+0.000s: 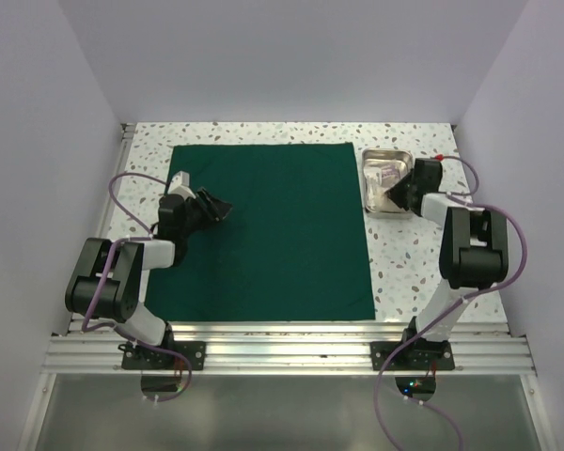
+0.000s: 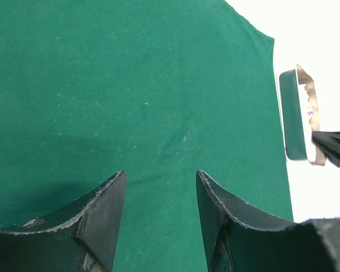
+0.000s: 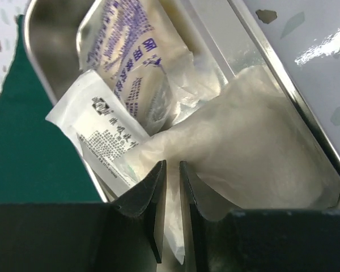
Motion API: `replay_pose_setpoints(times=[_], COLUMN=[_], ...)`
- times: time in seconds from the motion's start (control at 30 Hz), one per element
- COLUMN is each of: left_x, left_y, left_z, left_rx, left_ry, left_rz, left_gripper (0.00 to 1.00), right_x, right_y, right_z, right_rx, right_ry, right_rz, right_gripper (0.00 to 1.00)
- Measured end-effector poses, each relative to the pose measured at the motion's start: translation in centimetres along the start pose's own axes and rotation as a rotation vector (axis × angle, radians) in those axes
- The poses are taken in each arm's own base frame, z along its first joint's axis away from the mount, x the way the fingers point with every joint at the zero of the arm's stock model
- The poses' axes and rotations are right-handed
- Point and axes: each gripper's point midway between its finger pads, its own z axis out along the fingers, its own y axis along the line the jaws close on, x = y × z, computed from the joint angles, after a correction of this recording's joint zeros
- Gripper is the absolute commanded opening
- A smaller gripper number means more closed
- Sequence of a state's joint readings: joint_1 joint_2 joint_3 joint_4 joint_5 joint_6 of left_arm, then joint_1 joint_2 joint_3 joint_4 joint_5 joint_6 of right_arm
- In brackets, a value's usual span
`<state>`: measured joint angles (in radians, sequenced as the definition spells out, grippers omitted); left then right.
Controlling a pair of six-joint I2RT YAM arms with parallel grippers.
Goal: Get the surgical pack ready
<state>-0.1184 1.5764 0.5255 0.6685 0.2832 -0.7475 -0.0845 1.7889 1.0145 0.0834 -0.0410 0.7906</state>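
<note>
Spread flat over the middle of the table (image 1: 404,272): the surgical pack (image 1: 273,235), one dark green sheet, open and not yet bundled, its near edge close to the arm bases, its far right corner just beside the steel tray (image 1: 387,151).

Hovering low over the sheet's left part: the left gripper (image 2: 160,175), jaws parted, nothing between them, only bare cloth below.

Down inside the tray at far right: the right gripper (image 3: 170,167), jaws a narrow slit apart with a soft white pouch (image 3: 255,147) beneath them, not pinched. Beside the pouch, printed packets (image 3: 130,62) leaning on the tray's left wall.

Likely step in hand: getting the tray's contents over to the cloth before any folding.

Handling, as a judgement: expect light, limp, matte fabric, not slippery, not fragile, but prone to sag, wrinkle and drag. Best taken at a corner or along an edge, pinched from the side and lifted just enough to fold over. Better not grabbed in the flat middle, with nothing there to bite but a bunched pleat.
</note>
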Motion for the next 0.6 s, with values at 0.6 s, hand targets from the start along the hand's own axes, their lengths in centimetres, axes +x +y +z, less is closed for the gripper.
replay_pose_setpoints(times=[0.6], left_x=[0.0], left_y=[-0.3], left_z=[0.1], left_rx=[0.004], left_ry=[0.002], left_rz=[0.011], left_gripper=[0.57], right_x=[-8.1], right_y=[3.5], right_z=[-3.9], right_rx=[0.010], right_ry=[-0.111], right_rz=[-0.196], right_gripper=[0.52])
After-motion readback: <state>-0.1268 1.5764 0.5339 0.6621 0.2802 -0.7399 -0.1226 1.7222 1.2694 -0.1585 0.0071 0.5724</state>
